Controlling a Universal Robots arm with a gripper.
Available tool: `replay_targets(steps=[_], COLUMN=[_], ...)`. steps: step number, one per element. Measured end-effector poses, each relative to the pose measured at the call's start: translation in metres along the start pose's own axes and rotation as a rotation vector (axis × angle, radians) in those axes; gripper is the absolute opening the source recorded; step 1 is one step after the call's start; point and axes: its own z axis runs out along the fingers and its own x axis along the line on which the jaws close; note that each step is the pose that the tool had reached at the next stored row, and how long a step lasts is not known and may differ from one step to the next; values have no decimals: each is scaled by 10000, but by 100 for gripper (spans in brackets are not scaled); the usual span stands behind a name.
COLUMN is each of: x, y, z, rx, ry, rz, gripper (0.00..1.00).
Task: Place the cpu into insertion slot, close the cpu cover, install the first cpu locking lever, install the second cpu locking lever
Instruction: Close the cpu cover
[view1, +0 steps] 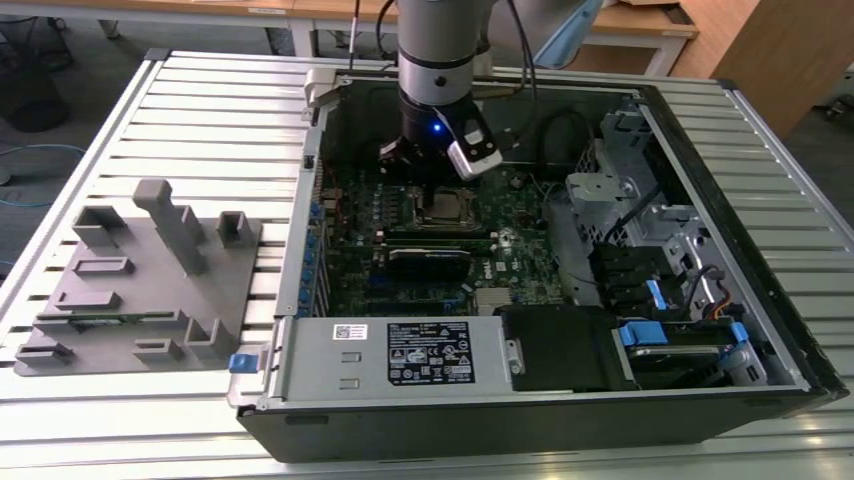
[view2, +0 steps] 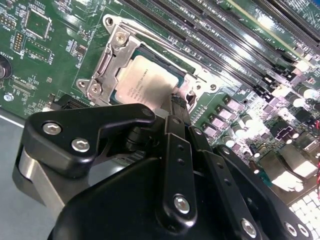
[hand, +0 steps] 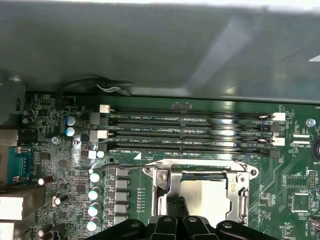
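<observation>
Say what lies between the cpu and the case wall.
Long black memory slots lie between the cpu and case wall, in the first wrist view.

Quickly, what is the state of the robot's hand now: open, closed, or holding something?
Hand: closed, fingers together, holding nothing, its tip at the edge of the cpu cover around the cpu.

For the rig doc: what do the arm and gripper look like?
Arm: grey cylindrical link, silver-and-black wrist, blue light, white-edged camera module at the side, black cable alongside. Gripper: black linkage bars with silver screw heads.
</observation>
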Motion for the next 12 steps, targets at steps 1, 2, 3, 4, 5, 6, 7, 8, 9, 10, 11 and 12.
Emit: replay_targets(steps=[1, 2, 3, 4, 5, 6, 7, 8, 9, 10, 11, 12], x=[4, 9, 14, 20, 27, 34, 40, 47, 52, 55, 56, 56], y=[0, 0, 0, 0, 0, 0, 0, 1, 1, 0, 0, 0], z=[1, 2, 3, 5, 7, 10, 14, 20, 26, 31, 35, 35], rx=[1, 1, 4, 7, 9, 11, 13, 16, 18, 20, 22, 24], ry=[0, -1, 0, 0, 1, 1, 1, 0, 0, 0, 1, 2], rz=[1, 1, 0, 0, 1, 0, 0, 0, 0, -1, -1, -2], gripper=[10, 10, 10, 10, 10, 10, 10, 10, 10, 10, 10, 10])
